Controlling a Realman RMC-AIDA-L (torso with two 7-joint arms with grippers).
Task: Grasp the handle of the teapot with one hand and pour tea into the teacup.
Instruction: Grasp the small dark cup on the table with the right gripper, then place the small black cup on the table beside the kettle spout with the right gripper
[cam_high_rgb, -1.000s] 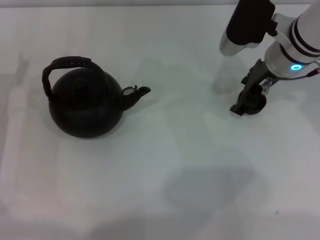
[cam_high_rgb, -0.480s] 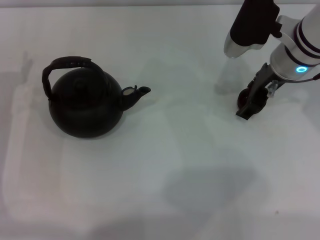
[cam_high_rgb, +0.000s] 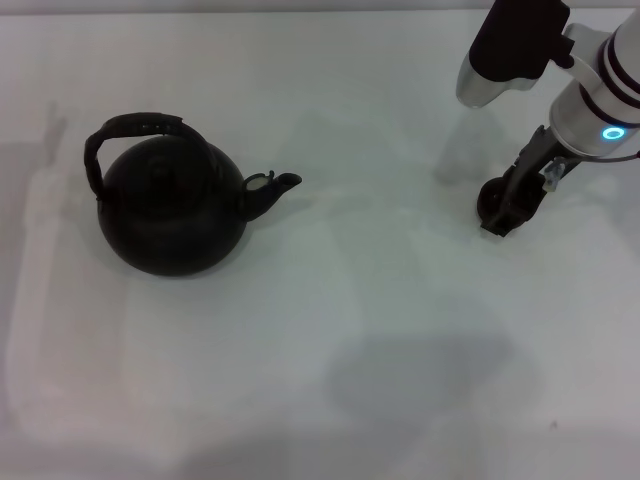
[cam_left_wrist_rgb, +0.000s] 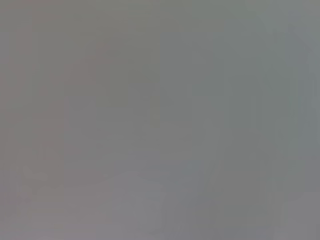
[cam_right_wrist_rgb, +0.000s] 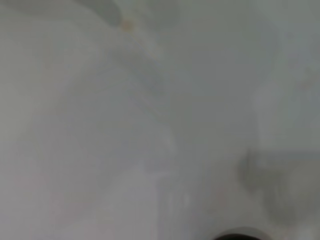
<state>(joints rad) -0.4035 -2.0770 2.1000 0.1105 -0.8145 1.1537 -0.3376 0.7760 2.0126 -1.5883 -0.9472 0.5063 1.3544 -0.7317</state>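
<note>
The black round teapot (cam_high_rgb: 170, 215) stands on the white table at the left, its spout (cam_high_rgb: 278, 184) pointing right. Its arched handle (cam_high_rgb: 140, 125) loops over the top, and nothing touches it. My right gripper (cam_high_rgb: 508, 213) is down at the table at the far right, against a small dark round shape that looks like the teacup (cam_high_rgb: 490, 197); the gripper hides most of it. A dark curved rim (cam_right_wrist_rgb: 240, 235) shows at the edge of the right wrist view. My left arm is out of view, and the left wrist view shows only plain grey.
The white table (cam_high_rgb: 380, 300) stretches between teapot and cup, with only faint shadows on it. The right arm's white and black links (cam_high_rgb: 590, 90) hang over the far right corner.
The right arm has shifted to the right and a little away, and its gripper has turned more upright. The teapot has not moved.
</note>
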